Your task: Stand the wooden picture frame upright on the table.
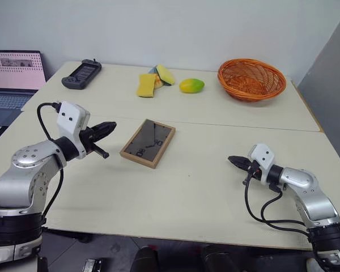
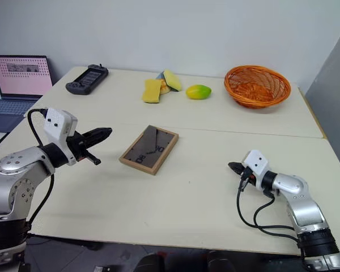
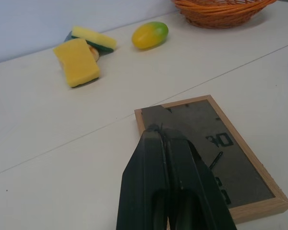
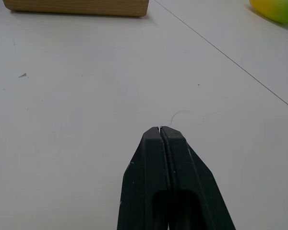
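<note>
Light wood all round a dark back: the wooden picture frame [image 1: 148,143] is lying flat, back side up, roughly mid-worktop, just on the near side of the seam that crosses the pale cream worktop [image 1: 181,192]. It sits a bit skewed, one corner pointing off toward 1 o'clock.

The left tool [image 1: 112,127] is at about 9 o'clock from the frame, up off the surface, its black fingers pinched fully together with nothing between them. In the left wrist view its tip lines up over the frame's far left corner, but from the head camera it looks clear of the frame, not touching.

The right tool [image 1: 232,160] is out at 4 o'clock from the frame, well apart from it, also closed up tight and empty, low over bare worktop.

Further back, at 12 o'clock: yellow sponges [image 1: 153,82] in a small pile, a mango [image 1: 191,85] beside them, an orange wicker basket [image 1: 251,79] toward 2 o'clock, a black handheld controller [image 1: 81,74] toward 10 o'clock. A laptop [image 1: 12,79] sits off the left edge.
</note>
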`<state>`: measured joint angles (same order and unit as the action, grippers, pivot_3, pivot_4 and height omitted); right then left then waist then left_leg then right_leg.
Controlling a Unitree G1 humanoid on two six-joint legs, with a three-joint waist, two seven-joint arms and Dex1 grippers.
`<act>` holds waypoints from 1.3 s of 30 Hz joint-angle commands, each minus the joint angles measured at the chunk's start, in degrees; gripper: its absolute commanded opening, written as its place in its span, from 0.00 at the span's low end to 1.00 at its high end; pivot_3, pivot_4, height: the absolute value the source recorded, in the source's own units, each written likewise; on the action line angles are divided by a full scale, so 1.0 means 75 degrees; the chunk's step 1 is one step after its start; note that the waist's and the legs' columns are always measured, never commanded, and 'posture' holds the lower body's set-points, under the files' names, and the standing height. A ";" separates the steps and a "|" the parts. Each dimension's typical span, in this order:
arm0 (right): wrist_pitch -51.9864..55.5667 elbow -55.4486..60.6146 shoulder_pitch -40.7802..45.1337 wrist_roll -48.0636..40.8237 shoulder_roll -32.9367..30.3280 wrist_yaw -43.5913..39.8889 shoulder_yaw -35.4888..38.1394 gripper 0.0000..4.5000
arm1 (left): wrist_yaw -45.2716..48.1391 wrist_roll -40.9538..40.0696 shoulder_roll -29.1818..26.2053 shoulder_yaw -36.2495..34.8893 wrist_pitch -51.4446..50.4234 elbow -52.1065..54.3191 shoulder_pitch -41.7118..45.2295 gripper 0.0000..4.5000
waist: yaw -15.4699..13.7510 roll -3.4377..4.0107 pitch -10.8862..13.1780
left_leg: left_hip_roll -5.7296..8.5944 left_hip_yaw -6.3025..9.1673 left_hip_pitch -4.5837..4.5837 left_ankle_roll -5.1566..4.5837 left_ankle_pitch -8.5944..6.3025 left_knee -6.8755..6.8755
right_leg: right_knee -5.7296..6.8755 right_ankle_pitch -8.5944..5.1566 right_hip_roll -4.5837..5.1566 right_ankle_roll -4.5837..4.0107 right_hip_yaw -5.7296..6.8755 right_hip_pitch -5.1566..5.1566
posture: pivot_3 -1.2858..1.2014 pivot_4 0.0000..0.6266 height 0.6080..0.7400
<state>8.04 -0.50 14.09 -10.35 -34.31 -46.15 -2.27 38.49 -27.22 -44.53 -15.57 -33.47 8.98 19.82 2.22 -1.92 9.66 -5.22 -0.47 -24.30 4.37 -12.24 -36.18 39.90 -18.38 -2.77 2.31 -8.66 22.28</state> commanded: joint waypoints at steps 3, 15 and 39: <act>-0.0095 0.0099 -0.0023 -0.0160 0.0042 0.0004 0.0246 0.01 | -0.0015 -0.0164 -0.0014 -0.0118 -0.0231 0.0180 0.0122 0.00 | 0.0017 0.0000 0.0000 | -0.0001 0.0001 0.0000 0.0000 0.0000 0.0000 | 0.0000 -0.0001 -0.0001 -0.0002 0.0001 0.0000 | 0.52 0.24 1.00; -0.0084 0.0198 -0.0011 -0.0113 0.0121 0.0024 0.0229 0.01 | 0.0195 0.0099 -0.0147 -0.0089 -0.0112 -0.0176 0.0243 0.00 | 0.0014 0.0000 0.0000 | -0.0001 0.0002 -0.0001 0.0001 0.0001 0.0000 | 0.0002 -0.0003 -0.0001 -0.0006 0.0003 0.0000 | 0.52 0.24 1.00; 0.0822 0.1282 0.0193 -0.0075 0.0752 0.0622 0.0076 0.01 | -0.0320 0.1720 0.0576 0.0658 0.1694 -0.3481 0.1702 0.00 | -0.0048 0.0000 0.0000 | 0.0000 0.0003 -0.0002 0.0003 0.0002 -0.0002 | 0.0008 -0.0004 -0.0002 -0.0007 0.0007 0.0001 | 0.52 0.24 1.00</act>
<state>13.90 6.38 15.21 -10.28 -28.64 -42.33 -2.67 36.08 -14.52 -40.26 -10.34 -22.24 -17.10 30.86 1.86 -1.92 9.66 -5.22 -0.45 -24.32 4.40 -12.23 -36.20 39.95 -18.40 -2.78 2.26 -8.61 22.29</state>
